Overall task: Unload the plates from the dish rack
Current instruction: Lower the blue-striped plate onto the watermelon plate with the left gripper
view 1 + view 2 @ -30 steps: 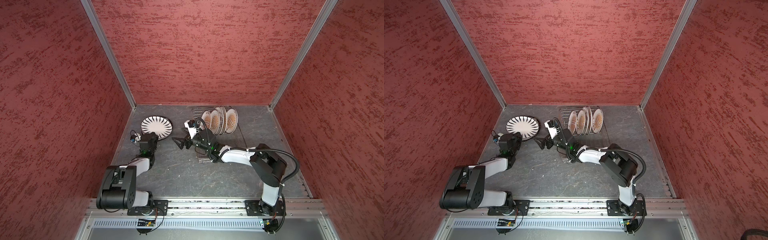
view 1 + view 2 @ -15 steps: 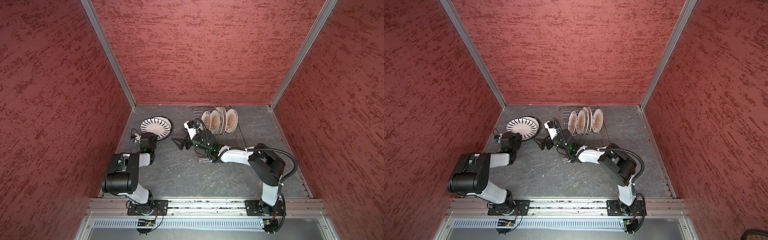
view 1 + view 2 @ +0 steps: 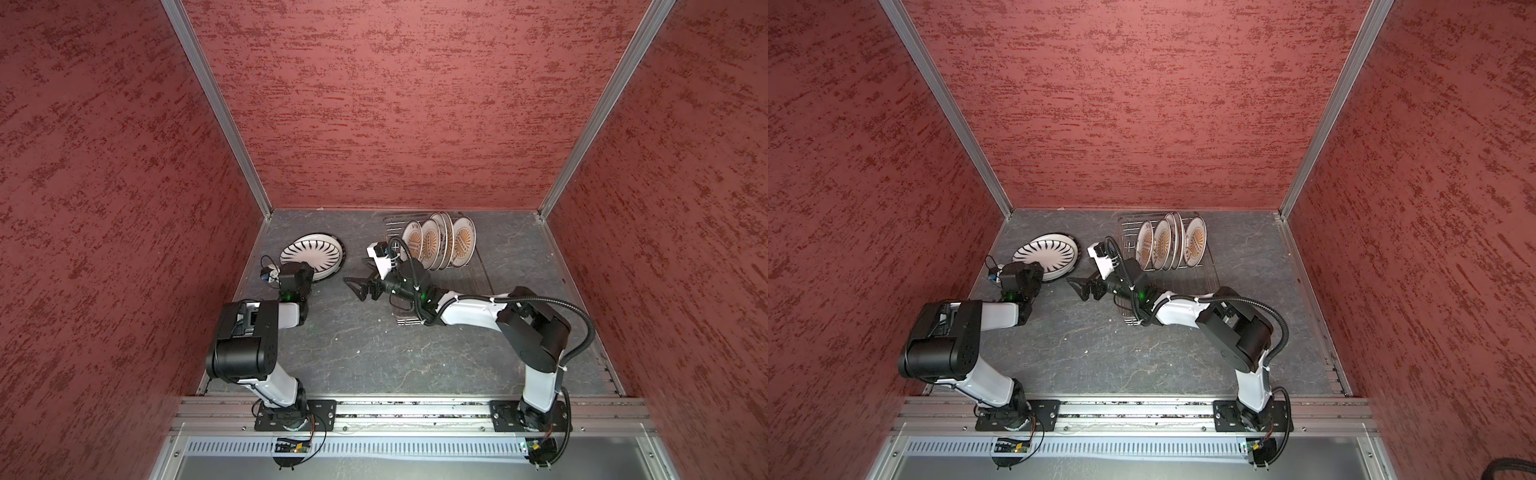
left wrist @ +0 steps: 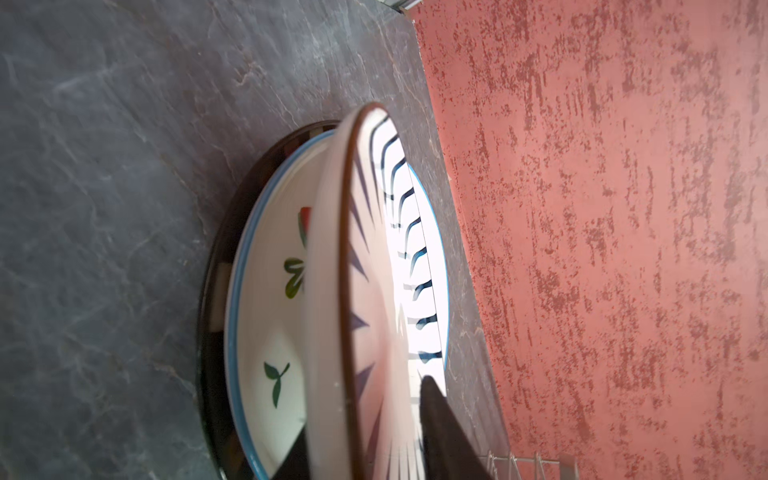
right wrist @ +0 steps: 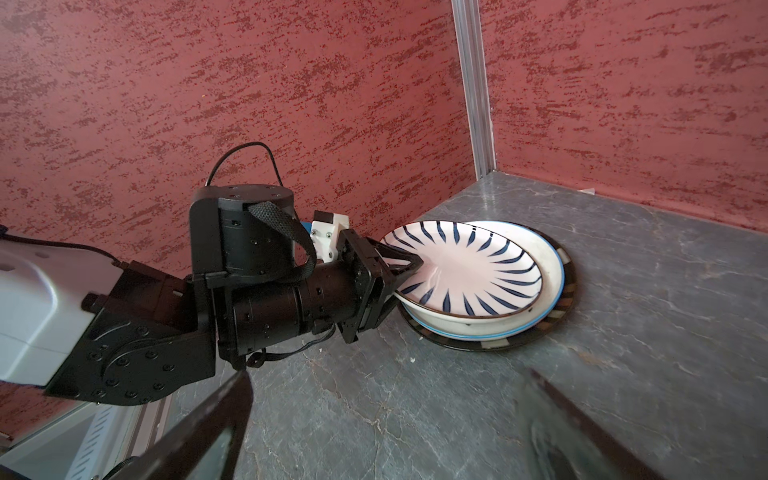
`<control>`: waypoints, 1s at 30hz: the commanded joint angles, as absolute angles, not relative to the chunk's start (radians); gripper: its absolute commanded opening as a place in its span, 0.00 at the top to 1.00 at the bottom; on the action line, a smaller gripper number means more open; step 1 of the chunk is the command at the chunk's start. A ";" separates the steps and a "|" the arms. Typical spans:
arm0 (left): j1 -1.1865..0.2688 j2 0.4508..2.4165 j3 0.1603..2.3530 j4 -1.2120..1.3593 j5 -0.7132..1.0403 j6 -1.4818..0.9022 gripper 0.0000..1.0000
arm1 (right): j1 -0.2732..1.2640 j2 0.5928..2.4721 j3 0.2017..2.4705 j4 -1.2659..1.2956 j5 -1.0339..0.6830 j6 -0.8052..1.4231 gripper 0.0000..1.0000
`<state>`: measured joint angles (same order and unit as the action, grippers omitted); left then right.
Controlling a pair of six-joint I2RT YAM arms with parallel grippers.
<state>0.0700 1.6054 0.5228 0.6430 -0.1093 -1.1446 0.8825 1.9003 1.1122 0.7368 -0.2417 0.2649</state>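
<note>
1. Though not yet done, looks near the halfway mark: a pile (image 3: pixel 1045 257) of three already out of the dish rack (image 3: pixel 465 282), sitting on the left side of the surface (image 3: pixel 353 353).
2. From the bottom up: dark-rimmed plate (image 5: pixel 570 280), blue-rimmed plate (image 5: pixel 548 266), then striped plate (image 3: pixel 311 254), tilted, near rim raised, far side down inside the blue-rimmed one.
3. Left to do, by this reckoning: settle the striped plate flat, then fetch the racked plates (image 3: pixel 462 243), at least four on edge at the rack's far end, orange sunburst on the visible faces; near end bare.
4. Left gripper (image 5: pixel 406 280): fingers (image 5: pixel 395 254) above and below the striped plate's raised rim, somewhat parted; cannot tell whether clamping or merely cradling.
5. Right gripper (image 3: pixel 356 288): fingers spread wide, holding nothing, hovering between pile and rack, aimed at the pile.
6. Only in the two wrist views: the pile's three layers from the side and the left fingers astride the rim, hidden under the wrist in both top views.
7. Only in the left wrist view: green leaf marks (image 4: pixel 276 380) inside the blue-rimmed plate.
8. Only in both top views: the racked plates, out of frame for both wrist cameras.
</note>
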 commanded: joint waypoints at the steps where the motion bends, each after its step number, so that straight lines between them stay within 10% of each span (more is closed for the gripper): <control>1: 0.069 1.587 0.554 0.624 -0.142 -1.124 0.54 | 0.887 1.907 1.129 0.776 -0.252 0.262 0.02; 8: 0.058 1.555 0.590 0.502 -0.211 -1.083 0.36 | 0.887 1.907 1.131 0.778 -0.250 0.264 0.01; 30: -0.008 1.599 0.674 0.330 -0.410 -1.007 0.33 | 0.887 1.908 1.130 0.777 -0.249 0.265 0.02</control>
<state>-0.0013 1.5856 0.6514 0.3138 -0.3824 -1.0363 0.8825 1.9003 1.1122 0.7433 -0.2420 0.2703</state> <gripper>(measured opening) 0.670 0.986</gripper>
